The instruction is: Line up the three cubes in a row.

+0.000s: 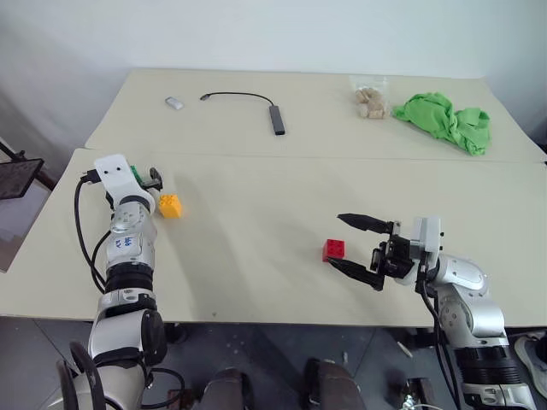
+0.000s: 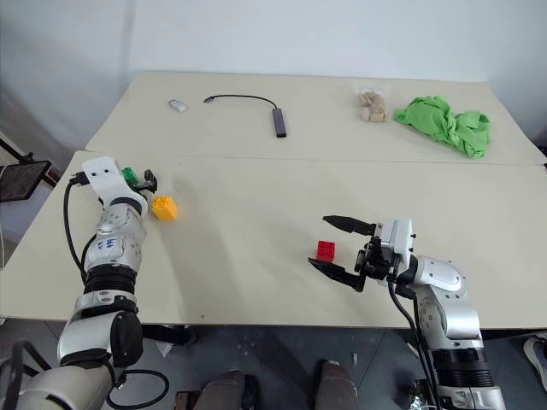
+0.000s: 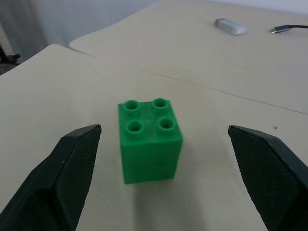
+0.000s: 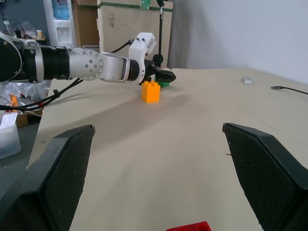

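Near the left edge of the pale beige surface [image 1: 256, 256], the green cube [image 3: 149, 144] stood upright on its base, a glossy plastic block with four round hollow studs on top. The left tool [image 3: 163, 168] sat level with its two black, finely textured fingers spread wide on either side of that cube, neither pad touching it and nothing in its grip. Just beside it stood the yellow-orange cube [image 1: 169, 205], a studded block of the same smooth plastic, apart from the green one but close. Well away, toward the right side of the same surface, the red cube [image 1: 334, 249] rested alone, its studs up. The right tool [image 1: 359, 248] hovered just beside the red cube with its tapered black fingers wide apart, the cube lying at the mouth of the gap, empty and not touching it as far as could be told. On the farther surface [image 1: 325, 102], set edge to edge with the near one, lay a small grey oblong object [image 1: 174, 103], a black cable [image 1: 244, 98] ending in a dark slim adapter, a clear bag of beige wooden pieces [image 1: 369, 101] and a crumpled bright green cloth [image 1: 444, 120].
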